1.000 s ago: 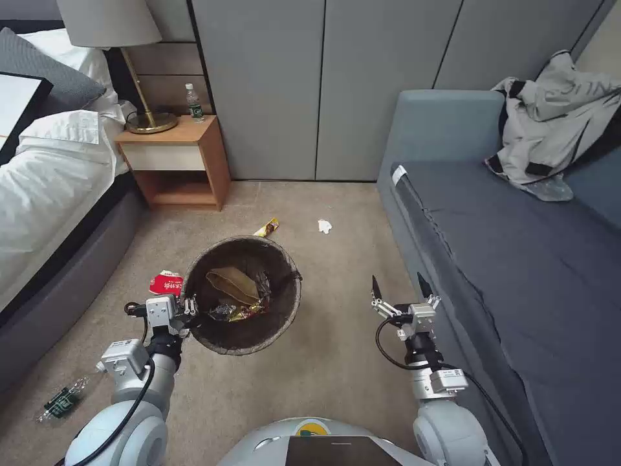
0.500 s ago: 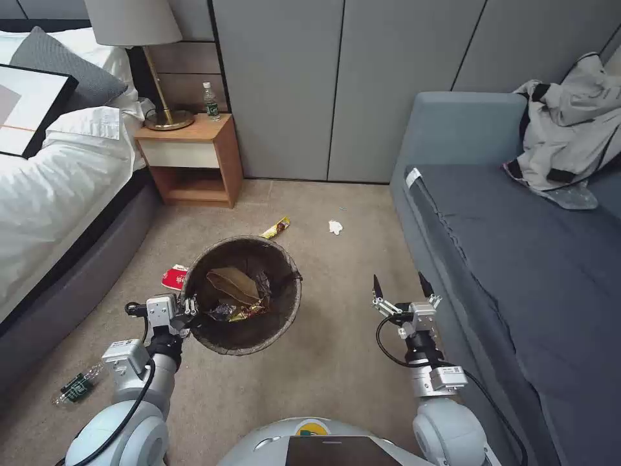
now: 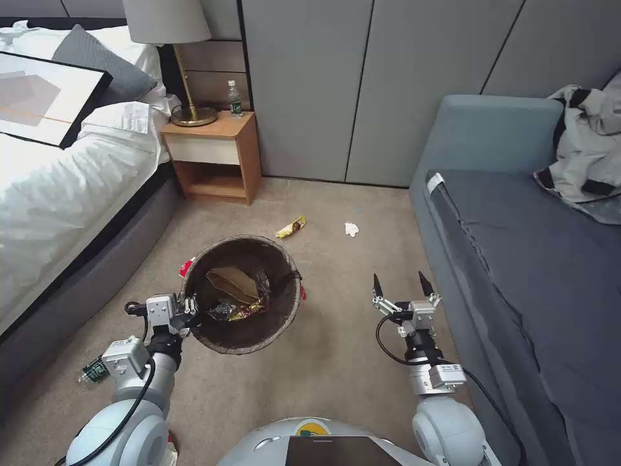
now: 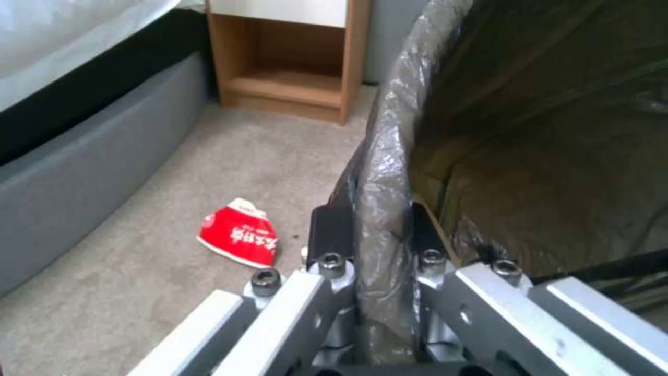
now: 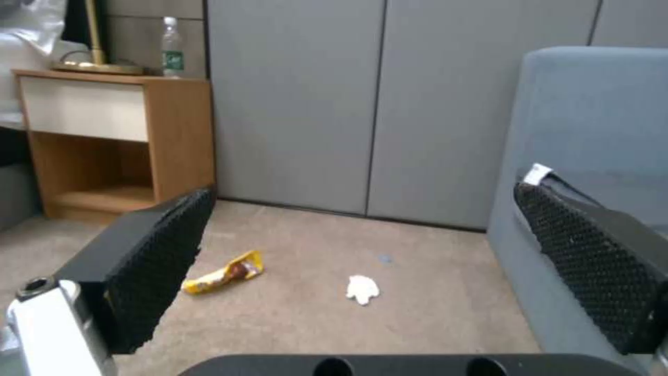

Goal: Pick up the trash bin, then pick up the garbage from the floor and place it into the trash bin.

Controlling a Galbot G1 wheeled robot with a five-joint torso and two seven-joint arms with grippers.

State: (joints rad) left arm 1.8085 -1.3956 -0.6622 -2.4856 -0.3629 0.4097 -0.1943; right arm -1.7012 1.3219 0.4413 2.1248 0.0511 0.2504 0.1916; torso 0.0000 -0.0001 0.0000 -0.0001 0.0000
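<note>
The first step looks done: the small round dark bin lined with a dark translucent bag is held up off the carpet by the left gripper, whose two black fingers are clamped on the bag-covered rim, one outside the wall and one inside, as seen in the left wrist view. Inside the bin a tan folded paper and some crinkled dark and gold wrappers can be made out, so part of the collecting is judged to be finished. More is left on the floor. A crushed red-and-white paper cup lies on the carpet just outside the left gripper's outer finger, close beside the bin wall. A yellow snack wrapper and a small white tissue scrap lie ahead of the right gripper, framed between its two wide-apart black pads, well short of the grey wall panels. A small green-labelled clear bottle rests on the carpet beside the left forearm, behind its gripper. The right gripper is held empty and spread above the carpet, beside the blue-grey sofa. By this judgement, several loose pieces remain to be gathered.
</note>
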